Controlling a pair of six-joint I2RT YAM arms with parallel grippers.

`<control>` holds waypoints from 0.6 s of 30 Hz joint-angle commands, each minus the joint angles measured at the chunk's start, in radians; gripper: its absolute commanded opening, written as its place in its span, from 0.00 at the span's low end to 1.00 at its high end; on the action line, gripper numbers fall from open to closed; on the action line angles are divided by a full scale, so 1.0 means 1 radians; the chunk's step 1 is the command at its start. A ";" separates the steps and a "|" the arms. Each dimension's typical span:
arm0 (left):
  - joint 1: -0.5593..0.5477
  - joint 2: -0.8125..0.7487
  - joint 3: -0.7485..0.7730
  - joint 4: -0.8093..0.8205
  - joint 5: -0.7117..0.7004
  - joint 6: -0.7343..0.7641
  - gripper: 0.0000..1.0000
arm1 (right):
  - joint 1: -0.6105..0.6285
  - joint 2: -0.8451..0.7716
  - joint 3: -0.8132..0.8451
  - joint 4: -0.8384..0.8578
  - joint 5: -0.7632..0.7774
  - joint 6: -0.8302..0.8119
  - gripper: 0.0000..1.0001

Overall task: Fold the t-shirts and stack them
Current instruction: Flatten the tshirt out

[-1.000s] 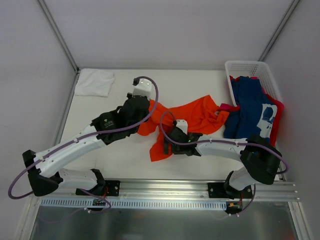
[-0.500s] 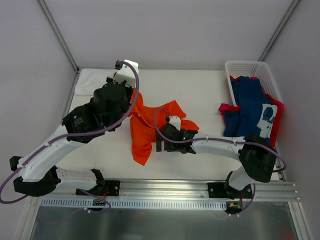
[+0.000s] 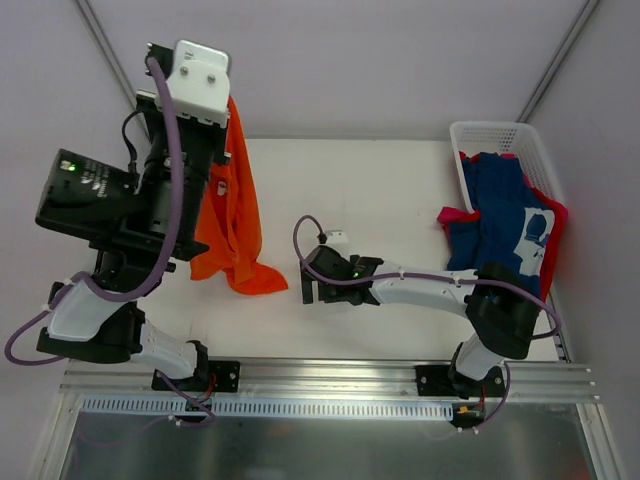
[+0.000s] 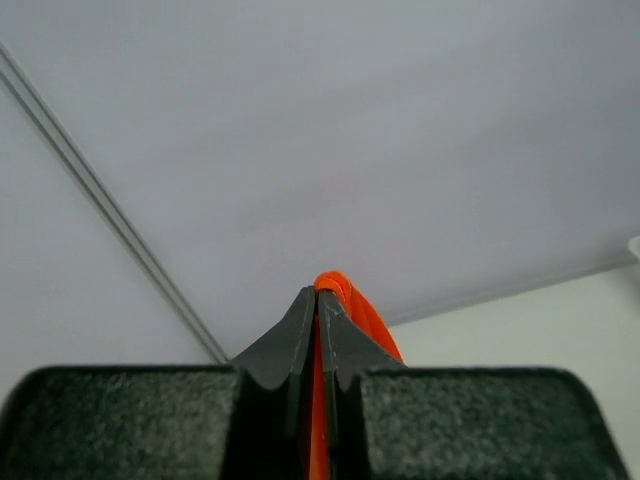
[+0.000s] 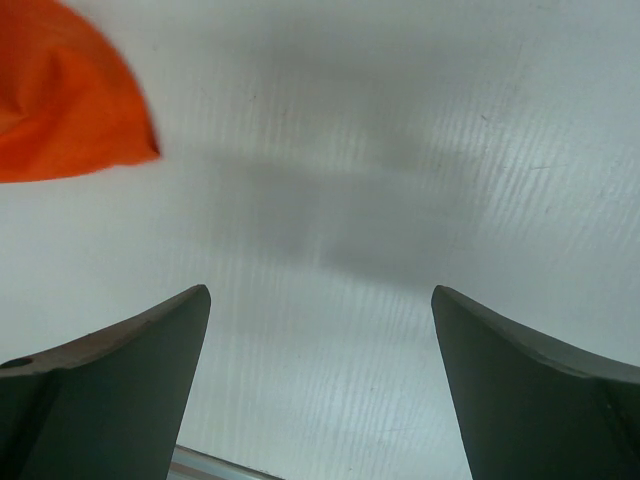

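Orange cloth dominates the left of the top view: the bright orange t-shirt (image 3: 232,215) hangs in a long, bunched drape from the left gripper (image 4: 318,295), which is lifted high above the 9 o'clock side of the worktop (image 3: 400,190). The left wrist view shows its two dark fingers pressed together, with a fold of the shirt pinched between them and bulging out past the tips. The shirt's lowest fold sits at about 7 o'clock on the worktop; whether it touches the surface or dangles just above it cannot be told.

The right arm reaches low across the near middle of the worktop, and the right gripper (image 5: 318,295) points toward 9 o'clock. Its fingers are spread wide, with nothing between them but bare white worktop. A corner of the orange t-shirt appears at 10 o'clock in the right wrist view, apart from both fingers.

At 2 o'clock stands the white lattice basket (image 3: 487,128). The navy t-shirt (image 3: 500,200), with white print, spills out of it toward 4 o'clock, and the pink-red t-shirt (image 3: 556,215) shows along its edges underneath.
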 commanded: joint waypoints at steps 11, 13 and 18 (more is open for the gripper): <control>-0.387 0.291 0.237 0.399 0.187 0.516 0.00 | -0.006 -0.113 -0.078 -0.117 0.169 0.016 1.00; -0.486 0.303 0.307 0.393 0.191 0.512 0.00 | -0.038 -0.169 -0.118 -0.131 0.197 0.037 0.99; -0.851 0.299 0.313 0.321 0.282 0.579 0.00 | -0.121 -0.317 -0.198 -0.153 0.249 0.095 0.99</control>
